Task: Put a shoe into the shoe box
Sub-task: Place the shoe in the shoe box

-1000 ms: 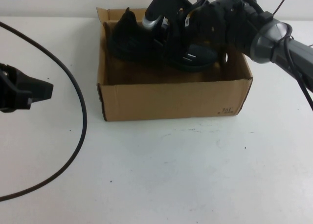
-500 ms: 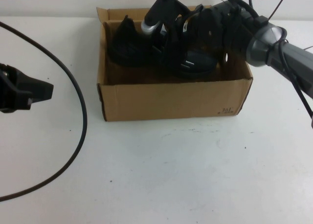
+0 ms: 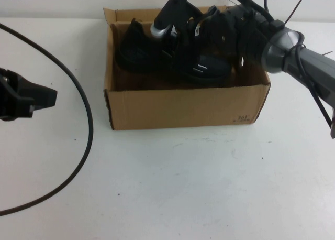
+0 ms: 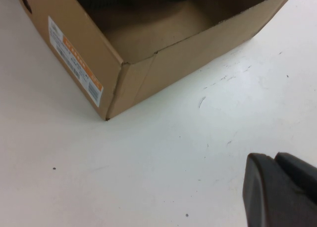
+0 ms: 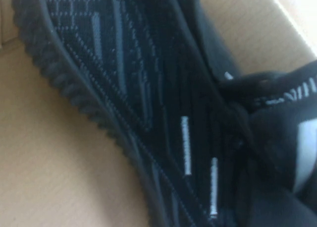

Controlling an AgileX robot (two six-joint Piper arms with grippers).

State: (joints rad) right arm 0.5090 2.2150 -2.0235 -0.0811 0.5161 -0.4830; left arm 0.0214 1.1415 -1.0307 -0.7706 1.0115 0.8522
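Note:
The black knit shoe [image 3: 137,55] lies tilted inside the brown cardboard shoe box [image 3: 183,106], heel toward the left end and toe toward the right. My right gripper [image 3: 180,38] reaches down into the box from the right and sits on the shoe's upper near the laces. In the right wrist view the shoe [image 5: 129,88] fills the picture, with its silver dash marks, ridged sole and the box floor [image 5: 49,162] beside it. My left gripper [image 3: 49,97] hangs shut above the table, left of the box, holding nothing. In the left wrist view the left gripper [image 4: 275,160] points toward the box [image 4: 198,53].
A black cable [image 3: 86,114] curves across the white table left of the box, close to the left gripper. The box's left end carries a printed label [image 4: 74,63] and a small round hole [image 4: 26,4]. The right arm [image 3: 293,46] stretches over the box's right end.
The shoe and my right gripper have sunk lower into the box and shifted slightly left. The left arm has not moved.

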